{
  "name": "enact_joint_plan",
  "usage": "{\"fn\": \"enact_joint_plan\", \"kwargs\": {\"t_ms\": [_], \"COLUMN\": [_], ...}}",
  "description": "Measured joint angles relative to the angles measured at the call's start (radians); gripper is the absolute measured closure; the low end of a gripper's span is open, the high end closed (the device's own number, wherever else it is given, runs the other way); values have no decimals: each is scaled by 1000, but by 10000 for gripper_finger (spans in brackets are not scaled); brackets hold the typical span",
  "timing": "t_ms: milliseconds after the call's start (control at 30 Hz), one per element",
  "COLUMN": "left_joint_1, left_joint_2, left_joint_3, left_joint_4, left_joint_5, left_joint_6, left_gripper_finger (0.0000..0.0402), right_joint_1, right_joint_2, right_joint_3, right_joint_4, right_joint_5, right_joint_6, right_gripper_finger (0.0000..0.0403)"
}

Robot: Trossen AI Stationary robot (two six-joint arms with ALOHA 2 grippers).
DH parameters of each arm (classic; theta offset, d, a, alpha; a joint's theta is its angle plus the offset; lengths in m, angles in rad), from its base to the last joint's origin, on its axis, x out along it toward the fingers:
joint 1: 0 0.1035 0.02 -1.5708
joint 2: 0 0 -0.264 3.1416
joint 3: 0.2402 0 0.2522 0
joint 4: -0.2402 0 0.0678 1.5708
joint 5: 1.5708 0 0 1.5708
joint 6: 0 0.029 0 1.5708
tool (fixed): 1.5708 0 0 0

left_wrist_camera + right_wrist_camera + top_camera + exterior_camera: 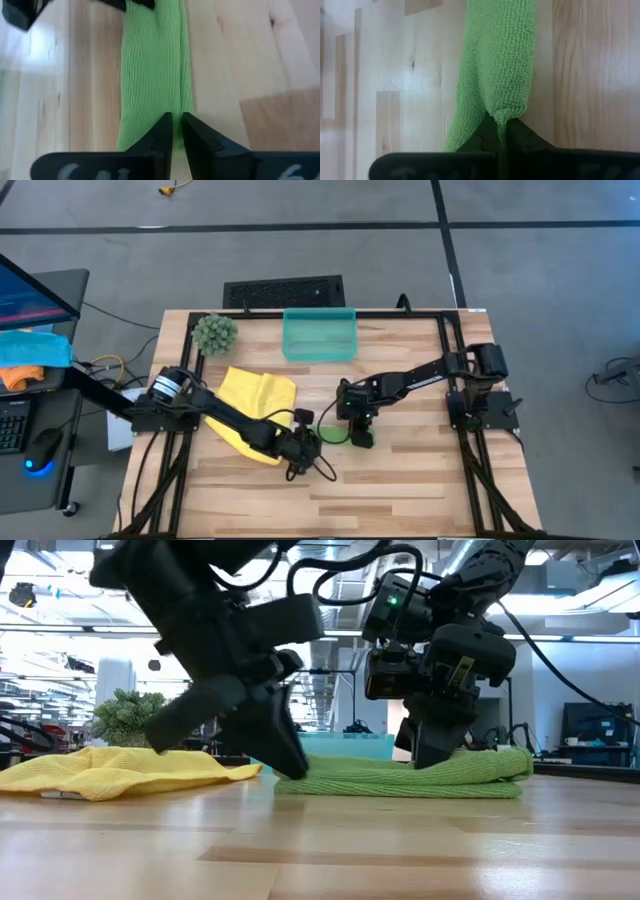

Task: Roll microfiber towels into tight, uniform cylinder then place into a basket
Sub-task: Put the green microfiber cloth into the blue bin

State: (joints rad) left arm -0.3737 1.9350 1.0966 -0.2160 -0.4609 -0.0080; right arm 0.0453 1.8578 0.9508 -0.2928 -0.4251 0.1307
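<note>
Surface (400, 480) of pale wood carries the teal basket (319, 335) at twelve o'clock, the crumpled yellow towel (255, 395) toward nine, and the green towel (400, 778) near the middle, folded into a long narrow strip whose long axis runs from three to nine under the two pincers. The right pincer (502, 137) is pinched shut partway along the strip, with cloth running on past it toward three o'clock, and the left pincer (177, 132) is narrowed onto its nine o'clock end, so both sit equally at hand for rolling. From above the arms hide nearly all of the green cloth, and whether it is already partly rolled is hard to make out.
</note>
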Motion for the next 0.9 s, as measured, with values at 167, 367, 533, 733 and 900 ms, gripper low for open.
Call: {"fn": "enact_joint_plan", "kwargs": {"t_ms": [167, 367, 533, 733, 900], "left_joint_1": [0, -1, -7, -31, -32], "left_joint_2": [-47, -89, -142, -258, -361], "left_joint_3": [0, 1, 49, 28, -64], "left_joint_4": [-108, -226, -433, -538, -533], "left_joint_5": [-4, -8, 30, -90, -98], "left_joint_6": [-38, -109, -219, -282, -370], "left_gripper_finger": [359, 300, 262, 258, 258], "right_joint_1": [14, 21, 24, 20, 9], "right_joint_2": [-1, -6, -54, -129, -147], "right_joint_3": [-1, -1, -5, -7, -5], "right_joint_4": [5, 5, -15, -76, -62], "right_joint_5": [23, 54, 121, 258, 280], "right_joint_6": [1, 1, 1, -9, -44], "right_gripper_finger": [380, 382, 382, 383, 383]}}
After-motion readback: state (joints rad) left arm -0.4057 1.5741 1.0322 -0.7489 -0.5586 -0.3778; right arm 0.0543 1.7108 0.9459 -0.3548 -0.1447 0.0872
